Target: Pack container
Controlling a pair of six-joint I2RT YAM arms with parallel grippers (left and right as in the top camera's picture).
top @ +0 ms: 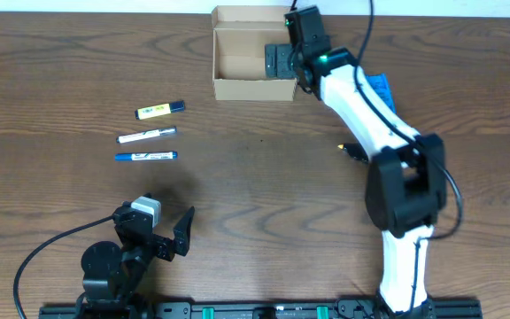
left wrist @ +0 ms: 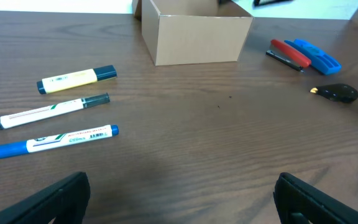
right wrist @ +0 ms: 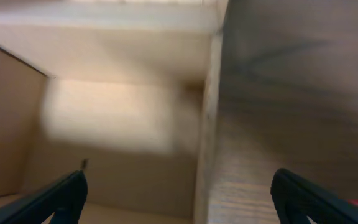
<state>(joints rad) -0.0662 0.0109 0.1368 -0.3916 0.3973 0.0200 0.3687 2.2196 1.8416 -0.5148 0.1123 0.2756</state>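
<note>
The tan cardboard container (top: 237,87) stands open at the back of the table; it also shows in the left wrist view (left wrist: 197,37) and fills the right wrist view (right wrist: 104,118). My right gripper (top: 283,62) is open and empty, straddling the box's right wall, one finger inside and one outside (right wrist: 179,199). A yellow marker (top: 160,110), a white marker (top: 146,135) and a blue marker (top: 145,156) lie left of centre, also in the left wrist view (left wrist: 76,79) (left wrist: 51,111) (left wrist: 51,142). My left gripper (top: 162,237) is open and empty near the front edge (left wrist: 182,199).
A red stapler (left wrist: 289,53) and a blue object (left wrist: 316,55) lie right of the box. A small black item (top: 354,151) lies beside the right arm, also in the left wrist view (left wrist: 335,93).
</note>
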